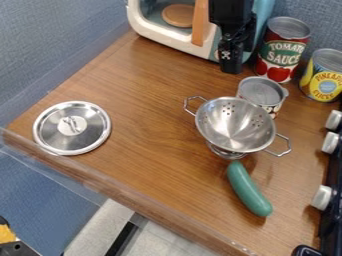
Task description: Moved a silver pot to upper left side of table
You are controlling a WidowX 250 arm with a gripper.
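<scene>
Pot (234, 127), 3 o'clock on table (147, 95): likely light, stiff, slick; pinch rim (229, 99) at its 12. Gripper (231, 68) at 1 o'clock, can't tell if open or closed.

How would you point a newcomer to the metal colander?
On the wooden table, find the green cucumber-shaped item, left of the white knobs. Just above it in the picture stands the footed silver colander. Its small holes and two looped wire handles set it apart from the flat silver lid and the cans.
</scene>
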